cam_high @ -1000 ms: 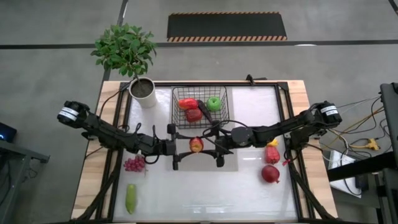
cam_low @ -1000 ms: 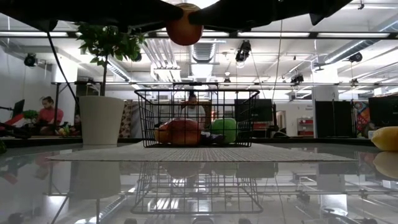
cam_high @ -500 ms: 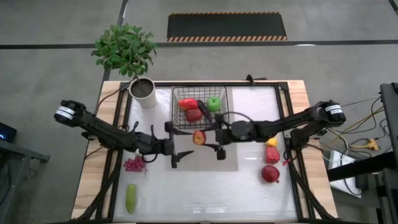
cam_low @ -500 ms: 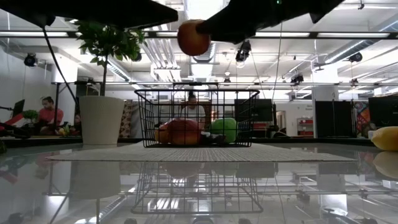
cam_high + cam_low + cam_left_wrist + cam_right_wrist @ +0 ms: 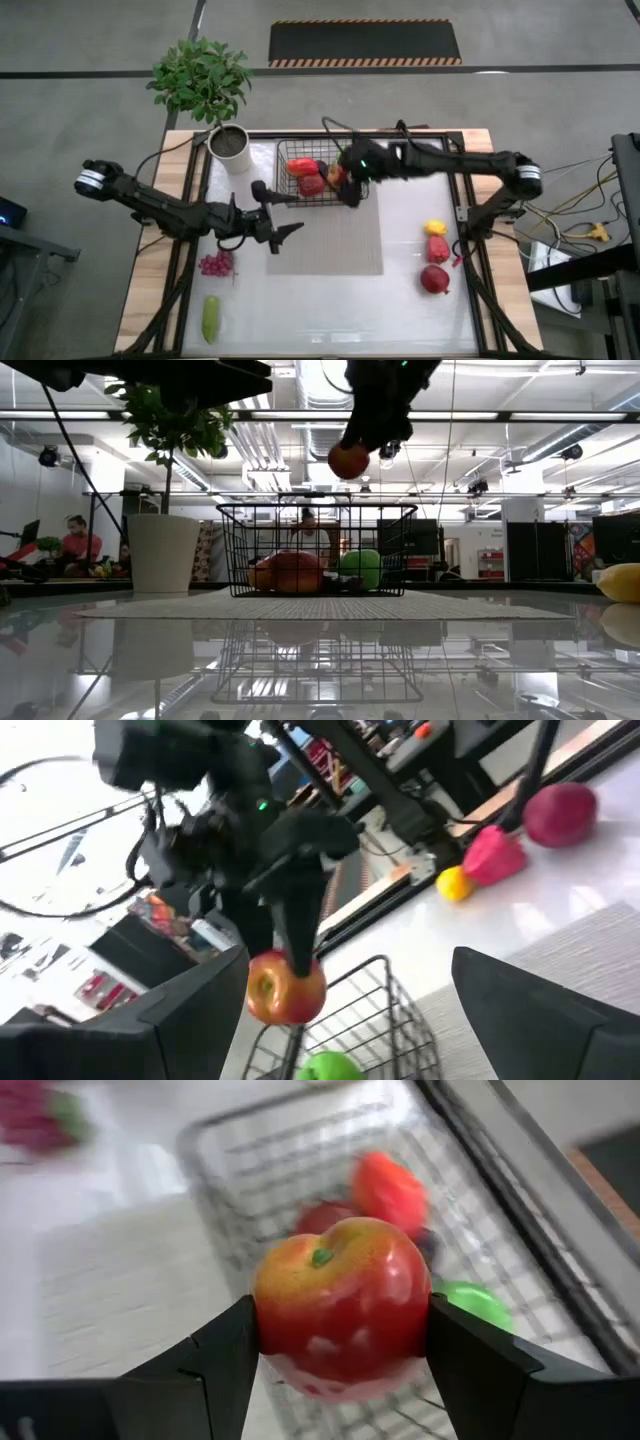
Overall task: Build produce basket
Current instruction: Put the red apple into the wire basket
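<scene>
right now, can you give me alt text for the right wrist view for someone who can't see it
The right gripper holds a red-and-yellow apple between its two dark fingers, just above the black wire basket. Blurred in the basket beyond lie a red pepper, another red fruit and a green apple.

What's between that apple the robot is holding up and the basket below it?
Only empty air: in the low view the apple, clamped in the right gripper, hangs clear above the basket.

Grey floor (image 5: 90, 40), striped black mat (image 5: 364, 43), ceiling lights (image 5: 520, 416).

Bright overhead light, blurred wrist views
</scene>
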